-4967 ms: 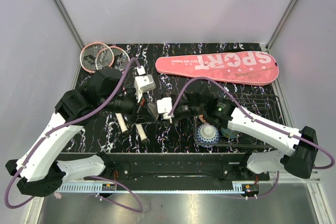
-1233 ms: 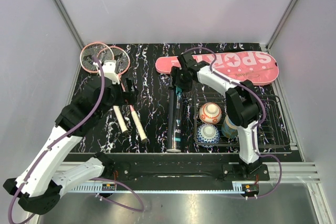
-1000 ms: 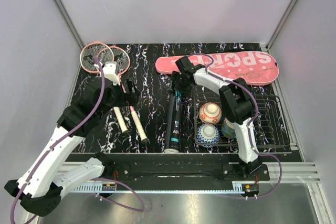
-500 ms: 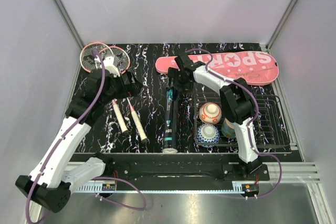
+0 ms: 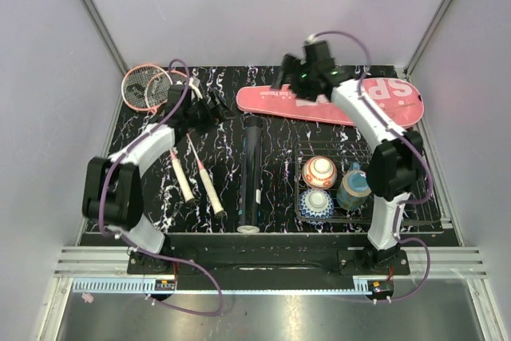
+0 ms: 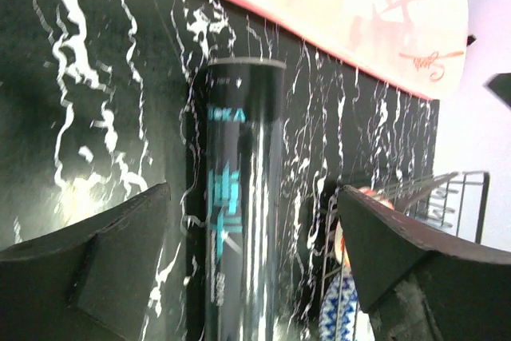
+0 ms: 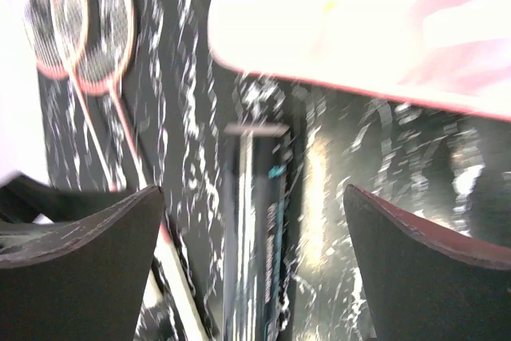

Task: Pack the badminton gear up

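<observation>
The long black tube (image 5: 251,173) lies flat on the dark marbled table, free of both grippers. Two pink-framed rackets (image 5: 149,86) lie at the back left, their white handles (image 5: 183,186) pointing toward me. Along the back right lies the pink "SPORT" cover (image 5: 343,101). My left gripper (image 5: 217,106) is open, left of the tube's far end. In the left wrist view the tube (image 6: 239,197) runs between its fingers (image 6: 88,269). Raised over the cover's left end, my right gripper (image 5: 289,71) is open. Its wrist view looks down on the tube (image 7: 255,229), the cover (image 7: 359,29) and the rackets (image 7: 80,29).
A black wire basket (image 5: 415,189) stands right of the tube and holds two patterned bowls (image 5: 319,172) and a cup (image 5: 354,188). The cover's left end comes close to the tube's far end.
My right gripper has let go of the tube's far end and risen toward the back. The tube has settled straighter and slightly left. My left arm has reached back and right, toward the tube.
</observation>
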